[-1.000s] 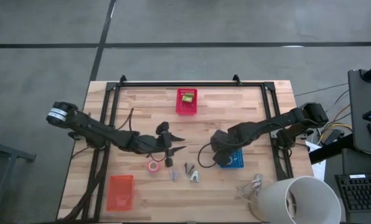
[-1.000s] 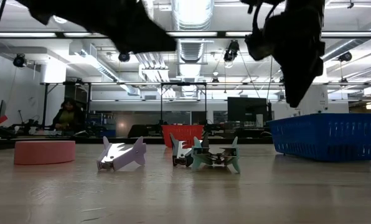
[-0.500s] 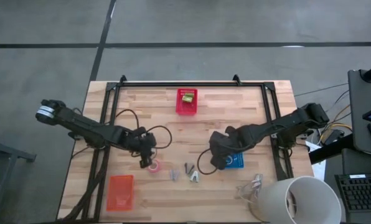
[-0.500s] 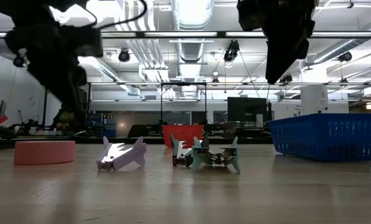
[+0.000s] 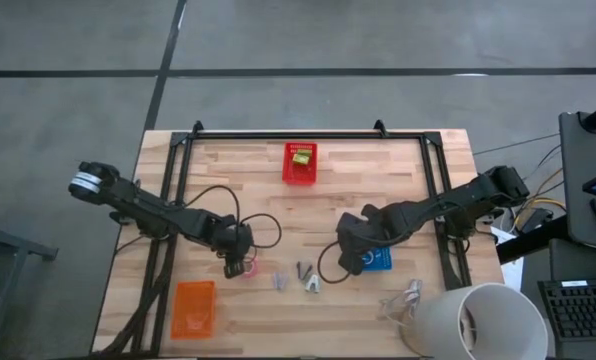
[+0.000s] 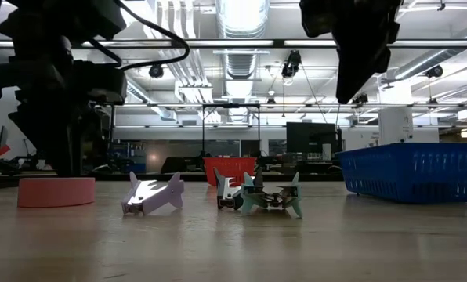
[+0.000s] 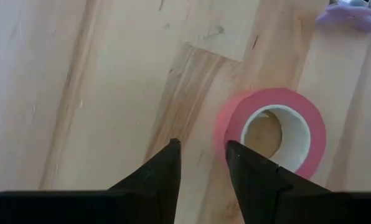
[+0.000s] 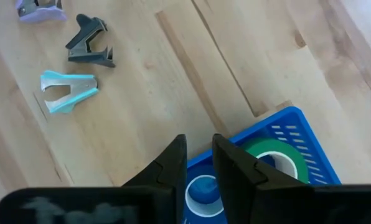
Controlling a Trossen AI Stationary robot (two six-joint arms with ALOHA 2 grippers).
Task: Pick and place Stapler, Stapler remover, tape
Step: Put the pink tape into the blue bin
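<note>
**Left arm drops onto the pink roll**

The left gripper [image 5: 240, 266], fingers parted, has swung down over the pink tape [image 7: 272, 132] left of the table's middle; nothing grasped yet. The right gripper [image 5: 356, 262], narrowing and empty, hangs above the blue basket [image 5: 380, 260] holding the green tape [image 8: 274, 159].

Staple removers [image 5: 300, 277] crowd pink tape [image 5: 248, 268]; elsewhere open.

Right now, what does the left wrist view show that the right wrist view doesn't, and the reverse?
Only the left wrist view shows the red-pink tape roll lying flat, just beyond and to one side of the left gripper, whose jaws stand slightly apart. Only the right wrist view shows the blue basket holding the green tape roll, the right gripper above its edge, plus the dark remover and light-blue remover. Both catch the lilac remover and the wooden table.
</note>
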